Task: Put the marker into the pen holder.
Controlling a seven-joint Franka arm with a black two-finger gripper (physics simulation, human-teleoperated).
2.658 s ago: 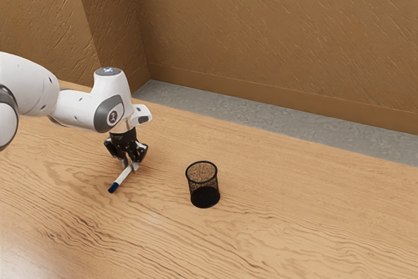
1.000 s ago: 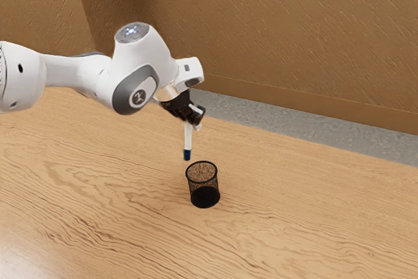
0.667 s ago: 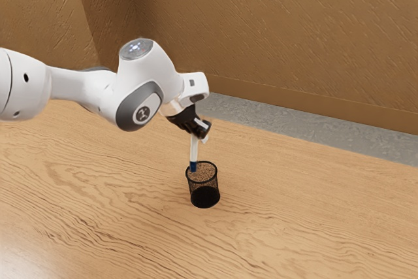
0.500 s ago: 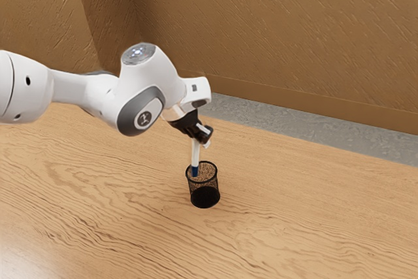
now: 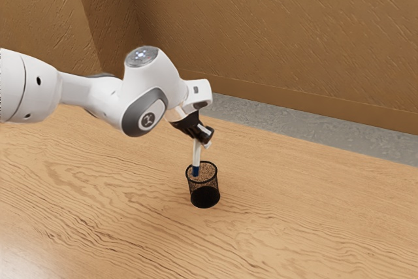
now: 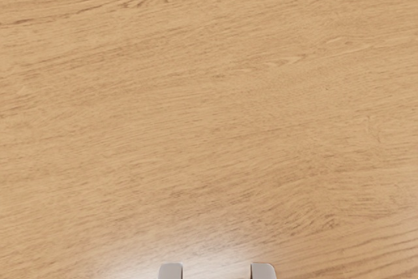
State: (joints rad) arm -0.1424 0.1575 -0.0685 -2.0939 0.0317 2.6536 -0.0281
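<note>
The black gripper (image 5: 204,140) is shut on the upper end of the white marker (image 5: 197,155), above the pen holder in the exterior view. The marker hangs steeply, its blue end (image 5: 196,171) down inside the rim of the black mesh pen holder (image 5: 206,196), toward the exterior view's left side of the opening. That end is still above the holder's base. The gripper's hand is tilted, and its tips stay above the rim. In the wrist view, the gripper (image 6: 217,272) shows two pale fingertips at the lower edge, with a gap between them.
The pen holder stands upright on the wooden table (image 5: 294,213). Past the table's far edge are a strip of grey floor (image 5: 313,138) and a brown wall (image 5: 281,37). In the wrist view, wood grain of the table (image 6: 209,109) lies beyond the fingertips.
The marker has been lifted off the table, swung steeply down and carried toward the exterior view's right, then lowered with its blue end into the holder. Over the last half second my hand has barely moved.
</note>
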